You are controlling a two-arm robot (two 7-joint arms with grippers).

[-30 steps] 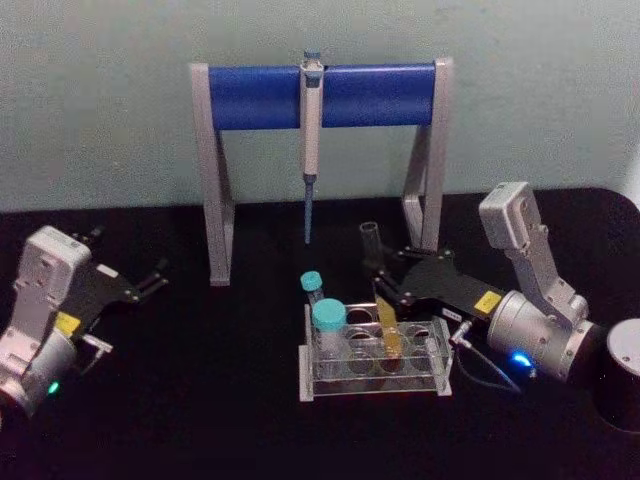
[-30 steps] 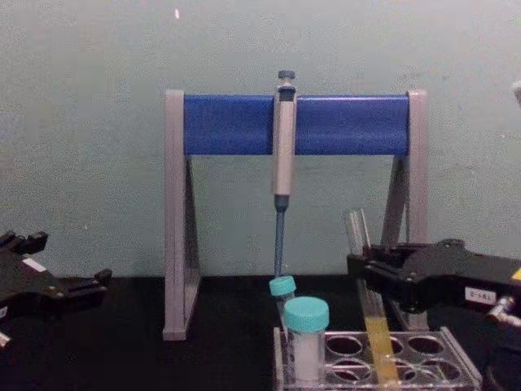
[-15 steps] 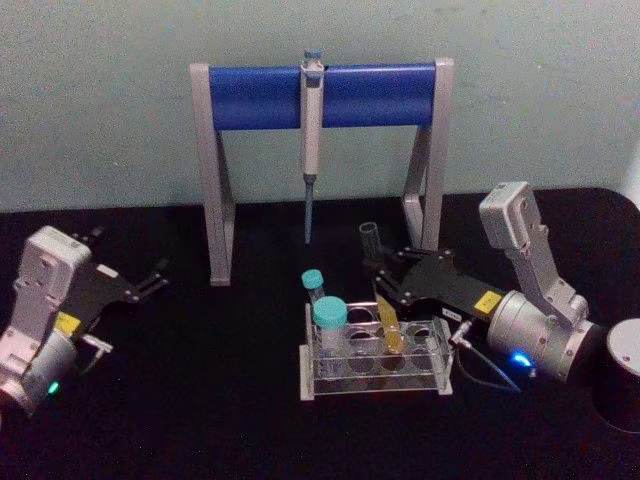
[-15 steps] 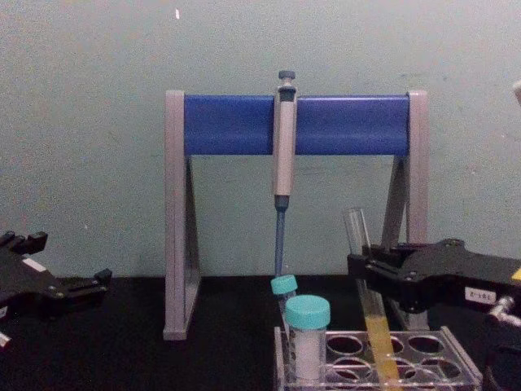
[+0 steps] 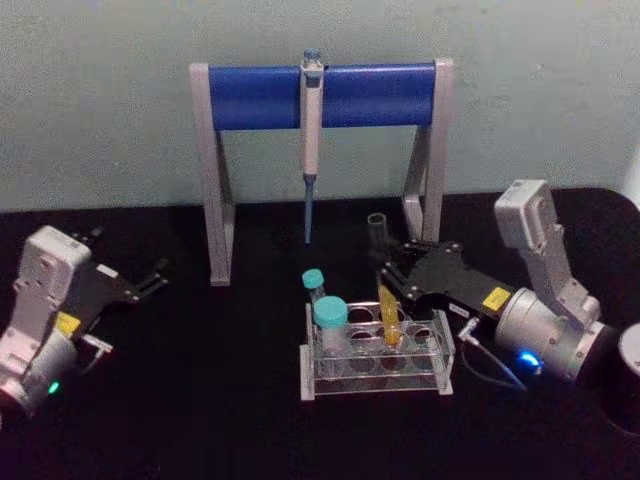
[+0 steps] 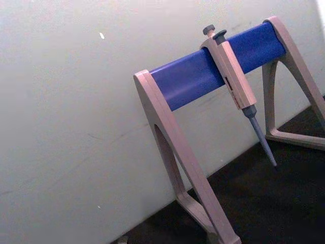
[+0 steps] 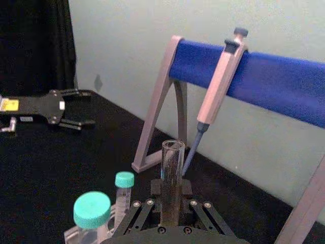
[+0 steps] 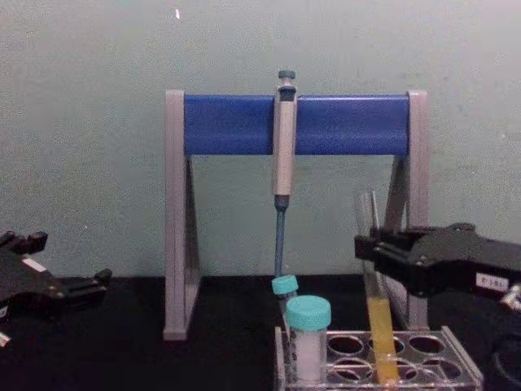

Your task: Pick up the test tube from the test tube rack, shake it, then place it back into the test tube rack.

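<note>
Far left, the left gripper [image 5: 152,279] hangs low over the black table [image 5: 230,400], its arm cut off at the edge and its fingers spread with nothing between them. Mid-table stands the test tube rack [image 5: 372,382], with two teal-capped vials [image 5: 328,315] at its left end. The test tube [image 5: 388,320] leans slightly, its yellow end down in a back-row hole; how deep, I cannot tell. The right gripper [image 5: 384,276] reaches in nearly level from the right and is clamped round the tube's middle, covering that stretch of glass.

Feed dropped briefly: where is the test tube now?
Head view, right of centre: the test tube stands in the test tube rack, right of the teal-capped vials, held by the right gripper.
</note>
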